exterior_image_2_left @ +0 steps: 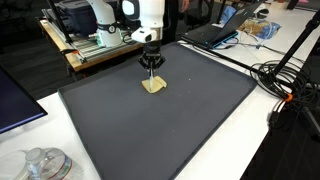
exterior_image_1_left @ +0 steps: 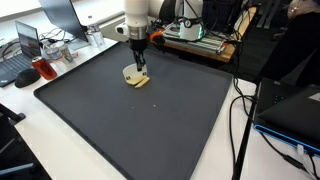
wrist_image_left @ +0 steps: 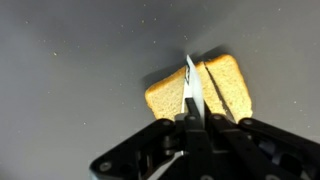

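Note:
A tan slice of bread [wrist_image_left: 220, 85] lies flat on the dark grey mat [exterior_image_1_left: 150, 130]. It also shows in both exterior views [exterior_image_1_left: 141, 83] [exterior_image_2_left: 153, 87]. My gripper [wrist_image_left: 195, 112] points straight down just above the slice and is shut on a thin white flat piece [wrist_image_left: 190, 80]. The wrist view shows that piece edge-on, standing upright over the middle of the bread. In an exterior view the white piece [exterior_image_1_left: 129, 72] hangs below the gripper [exterior_image_1_left: 138, 66], its lower edge at the bread. The gripper also shows in an exterior view [exterior_image_2_left: 151, 70]. I cannot tell whether the piece touches the bread.
The mat covers most of a white table [exterior_image_1_left: 60, 160]. A laptop [exterior_image_1_left: 28, 45] and a red mug [exterior_image_1_left: 45, 68] stand beyond one mat edge. Cables [exterior_image_2_left: 285, 80] and another laptop [exterior_image_2_left: 215, 32] lie past another edge. A clear bottle [exterior_image_2_left: 45, 165] stands near a corner.

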Available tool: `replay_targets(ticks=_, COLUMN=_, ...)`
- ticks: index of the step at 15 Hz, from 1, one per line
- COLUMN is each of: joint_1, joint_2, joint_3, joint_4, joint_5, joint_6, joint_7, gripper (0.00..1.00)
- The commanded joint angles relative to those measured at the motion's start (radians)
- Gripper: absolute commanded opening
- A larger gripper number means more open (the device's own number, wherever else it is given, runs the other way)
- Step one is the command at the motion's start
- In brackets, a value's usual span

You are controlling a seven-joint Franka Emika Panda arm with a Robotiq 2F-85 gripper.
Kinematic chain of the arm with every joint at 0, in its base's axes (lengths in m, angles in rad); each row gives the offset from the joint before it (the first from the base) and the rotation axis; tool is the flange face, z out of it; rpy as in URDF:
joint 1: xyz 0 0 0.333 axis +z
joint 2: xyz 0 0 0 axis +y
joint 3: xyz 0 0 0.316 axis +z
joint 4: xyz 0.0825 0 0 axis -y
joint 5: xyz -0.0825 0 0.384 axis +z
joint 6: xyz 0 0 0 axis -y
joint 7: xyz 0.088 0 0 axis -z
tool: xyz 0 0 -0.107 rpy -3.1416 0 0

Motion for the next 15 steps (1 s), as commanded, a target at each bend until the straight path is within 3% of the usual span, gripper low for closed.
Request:
replay_targets(ticks=1, joint_1=0.007, joint_2=0.055, joint_3=-0.016, joint_4=0.015, joint_5=0.028, joint_6=0.015, joint_7=-0.032, gripper=0.01)
replay_targets(ticks=15, joint_1=0.012, joint_2=0.089, joint_3=-0.038, joint_4=-0.028, joint_5=0.018, joint_6=0.123, joint_7=-0.042, gripper=0.01)
